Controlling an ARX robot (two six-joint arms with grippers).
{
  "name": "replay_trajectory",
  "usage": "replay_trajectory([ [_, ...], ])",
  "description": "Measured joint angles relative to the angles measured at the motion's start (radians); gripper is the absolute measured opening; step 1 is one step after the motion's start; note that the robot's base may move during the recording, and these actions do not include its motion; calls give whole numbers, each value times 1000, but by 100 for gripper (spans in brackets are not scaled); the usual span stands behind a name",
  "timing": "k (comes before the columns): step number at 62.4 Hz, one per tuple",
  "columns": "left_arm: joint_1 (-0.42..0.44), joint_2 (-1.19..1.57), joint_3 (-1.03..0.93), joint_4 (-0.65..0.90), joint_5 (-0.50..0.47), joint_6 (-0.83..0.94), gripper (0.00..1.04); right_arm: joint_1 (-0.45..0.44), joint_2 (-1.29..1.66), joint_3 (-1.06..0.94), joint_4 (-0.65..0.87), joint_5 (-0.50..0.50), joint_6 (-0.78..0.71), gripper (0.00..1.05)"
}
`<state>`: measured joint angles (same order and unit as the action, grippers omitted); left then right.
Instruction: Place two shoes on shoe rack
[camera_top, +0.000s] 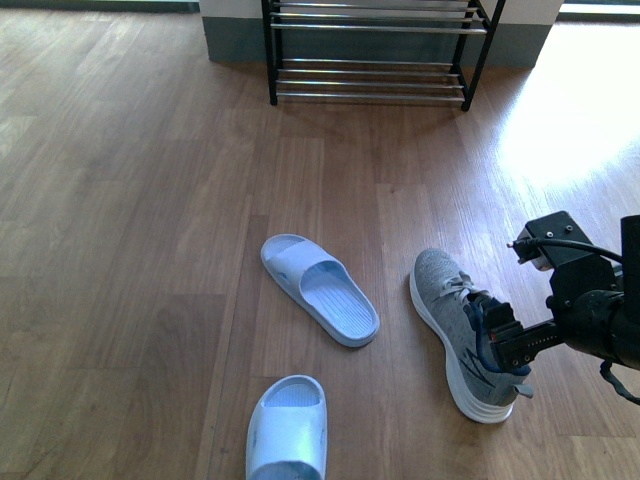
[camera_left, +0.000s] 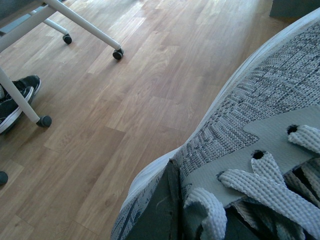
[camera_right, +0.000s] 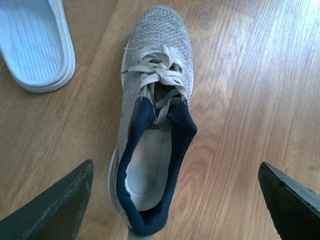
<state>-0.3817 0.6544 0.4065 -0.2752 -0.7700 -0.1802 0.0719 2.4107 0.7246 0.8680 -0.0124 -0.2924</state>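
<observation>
Evidently the right gripper (camera_right: 175, 169) hangs spread wide over the heel of the grey sneaker (camera_top: 452, 320), one finger to each side, so that closing would pinch the collar. That sneaker lies on the floor, well apart from the shoe rack (camera_top: 370, 72) by the far wall. We judge the left gripper (camera_left: 195, 222) is clamped on the other sneaker (camera_left: 250, 115), lifted clear of the boards for carrying.

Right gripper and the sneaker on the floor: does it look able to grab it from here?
Probably yes. The right gripper is open, with its fingers on either side of the sneaker at its heel end and nothing else between them. The nearest slide lies apart to one side.
</observation>
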Motion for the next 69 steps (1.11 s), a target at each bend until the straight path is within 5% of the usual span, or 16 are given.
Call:
replay_trajectory([
  [59, 0, 0, 0, 0, 0, 0, 1, -66, 302, 313, -52, 99, -42, 95],
  [69, 0, 0, 0, 0, 0, 0, 1, -57, 328, 339, -44, 120, -33, 73],
])
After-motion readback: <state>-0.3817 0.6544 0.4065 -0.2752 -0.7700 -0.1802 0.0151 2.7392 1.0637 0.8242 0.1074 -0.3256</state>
